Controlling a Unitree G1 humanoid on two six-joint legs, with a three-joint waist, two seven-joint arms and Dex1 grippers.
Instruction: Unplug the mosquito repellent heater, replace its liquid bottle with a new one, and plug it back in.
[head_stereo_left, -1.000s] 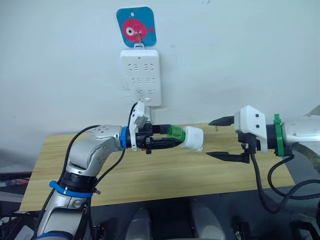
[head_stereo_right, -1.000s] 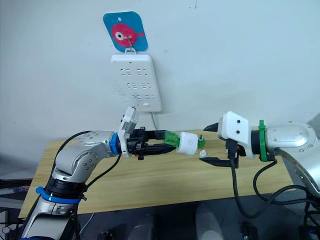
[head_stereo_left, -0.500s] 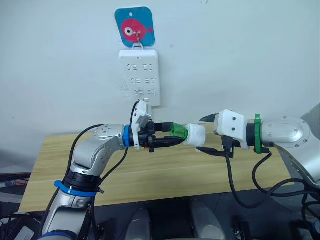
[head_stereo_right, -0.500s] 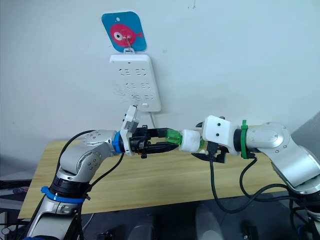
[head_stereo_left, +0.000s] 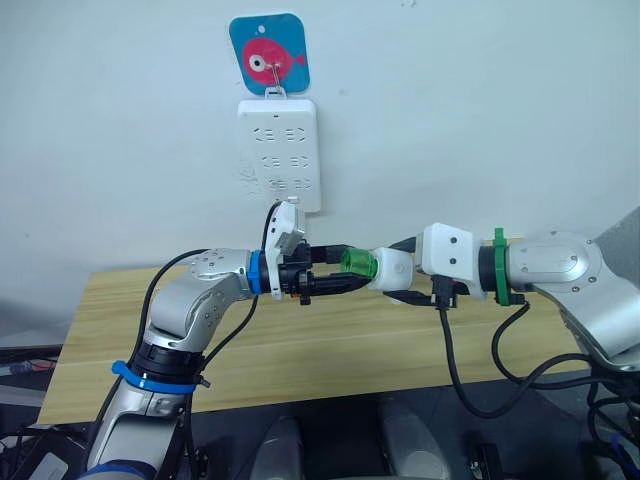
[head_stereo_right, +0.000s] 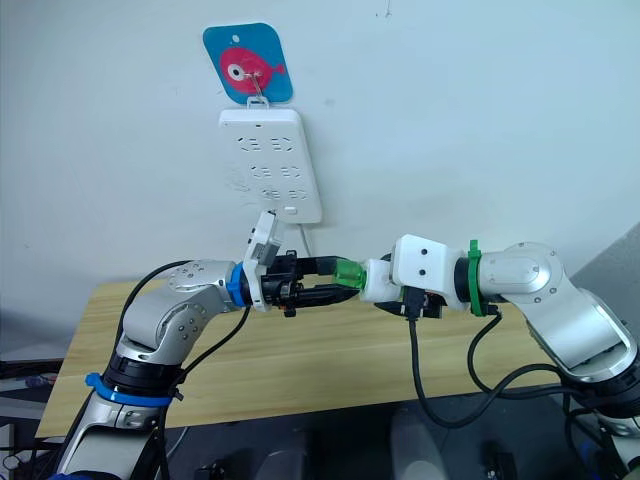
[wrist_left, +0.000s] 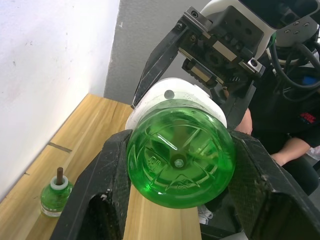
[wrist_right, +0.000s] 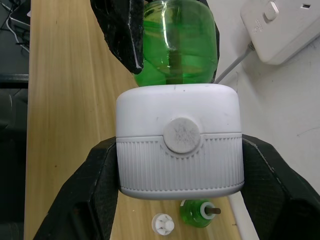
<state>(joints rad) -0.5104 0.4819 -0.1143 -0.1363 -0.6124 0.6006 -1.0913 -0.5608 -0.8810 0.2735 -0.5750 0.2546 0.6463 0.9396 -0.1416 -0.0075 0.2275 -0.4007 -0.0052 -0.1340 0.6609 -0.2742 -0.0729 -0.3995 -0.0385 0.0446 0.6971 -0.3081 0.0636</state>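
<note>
white rounded plastic heater (wrist_right: 180, 142) at frame centre, now clamped by the newly arrived right gripper (head_stereo_right: 392, 291); left gripper (head_stereo_left: 335, 272) grips its green liquid bottle (wrist_left: 181, 159), ready for separation.

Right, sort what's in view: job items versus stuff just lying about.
Job items:
mosquito repellent heater
green bottle screwed into it
spare bottle on the table
power strip

Lying about:
small white cap
fish hook plate

Matt ribbed white plastic heater (wrist_right: 180, 150), glossy green bottle (wrist_left: 180, 160), wooden table (head_stereo_left: 300, 350).
</note>
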